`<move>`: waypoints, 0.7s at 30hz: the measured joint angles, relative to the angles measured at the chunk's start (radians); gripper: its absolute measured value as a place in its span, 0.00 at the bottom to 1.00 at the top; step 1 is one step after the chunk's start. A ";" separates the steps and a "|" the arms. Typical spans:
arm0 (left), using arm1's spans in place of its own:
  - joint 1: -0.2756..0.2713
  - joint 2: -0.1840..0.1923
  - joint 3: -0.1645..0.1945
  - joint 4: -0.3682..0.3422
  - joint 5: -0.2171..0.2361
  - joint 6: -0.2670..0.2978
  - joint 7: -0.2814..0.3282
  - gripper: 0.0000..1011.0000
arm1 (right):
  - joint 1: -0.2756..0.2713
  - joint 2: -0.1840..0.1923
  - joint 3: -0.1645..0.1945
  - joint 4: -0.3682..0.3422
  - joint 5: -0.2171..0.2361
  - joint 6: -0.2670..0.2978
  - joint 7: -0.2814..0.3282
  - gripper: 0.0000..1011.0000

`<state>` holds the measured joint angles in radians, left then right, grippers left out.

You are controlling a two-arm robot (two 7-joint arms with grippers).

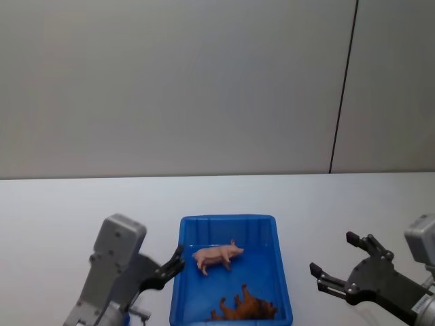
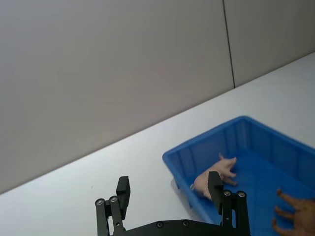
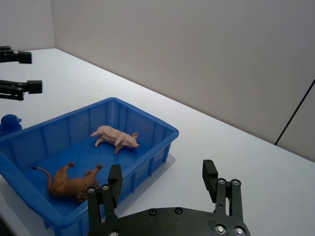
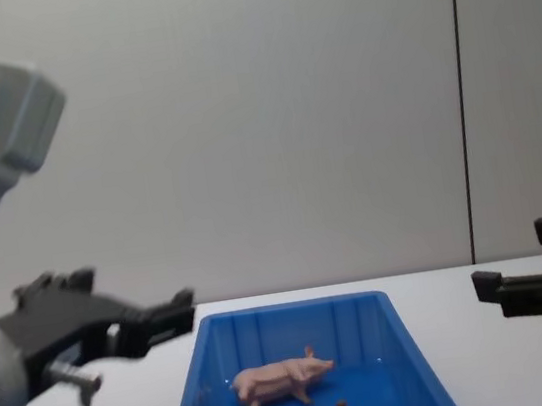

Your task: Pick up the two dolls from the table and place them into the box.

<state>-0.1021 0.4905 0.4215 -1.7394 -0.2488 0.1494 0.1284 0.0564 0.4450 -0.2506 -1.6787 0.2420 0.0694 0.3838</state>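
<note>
While the box (image 1: 185, 234) sits on the table (image 1: 68, 204) at the bottom centre of the head view, the pig (image 1: 216, 256) is inside it near its middle and the lion (image 1: 246, 309) lies on its side inside it at the frame's bottom edge. The left gripper (image 2: 169, 181), lower left just beside the box, and the right gripper (image 1: 333, 252), lower right, both gape wide, holding nothing.

The left gripper (image 2: 169, 181) is at the bottom of the frame. Its two black fingers (image 2: 122, 191) are spread wide with nothing between them. In the lower right, a blue box (image 2: 206, 150) sits on the white desk (image 2: 98, 167). The pink pig (image 2: 220, 173) is inside it. The brown lion's (image 2: 298, 216) legs poke in at the bottom right corner.
</note>
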 joint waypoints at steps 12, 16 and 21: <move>0.092 0.050 -0.012 -0.005 -0.069 -0.001 0.075 0.99 | -0.007 0.007 0.004 -0.002 0.004 -0.005 -0.007 0.99; 0.118 0.059 -0.016 0.008 -0.093 -0.010 0.090 0.99 | -0.008 0.009 0.004 -0.002 0.005 -0.006 -0.009 0.99; 0.136 0.064 -0.020 0.027 -0.113 -0.023 0.098 0.99 | -0.009 0.010 0.005 -0.002 0.005 -0.007 -0.010 0.99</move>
<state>0.0334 0.5546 0.4019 -1.7126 -0.3620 0.1268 0.2269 0.0474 0.4548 -0.2456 -1.6812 0.2472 0.0628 0.3739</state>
